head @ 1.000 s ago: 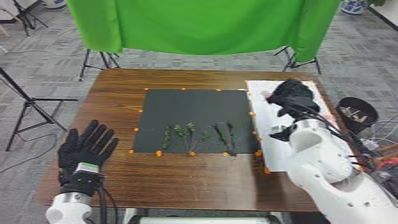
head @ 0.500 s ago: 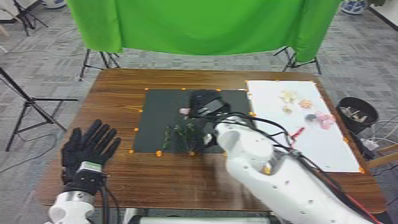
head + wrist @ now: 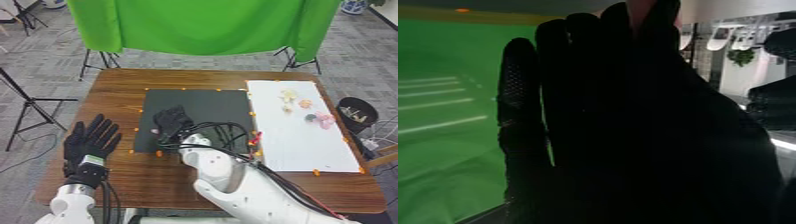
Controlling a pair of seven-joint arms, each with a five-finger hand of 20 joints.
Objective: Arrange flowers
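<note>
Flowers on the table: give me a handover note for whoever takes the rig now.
Right hand: over the dark mat, pinching a pink piece, likely a flower.
Left hand: open, at the table's left side.
Done: green stems lie on the mat.
Left: likely place the held piece, then the blooms on the white sheet, including orange and pink ones.
</note>
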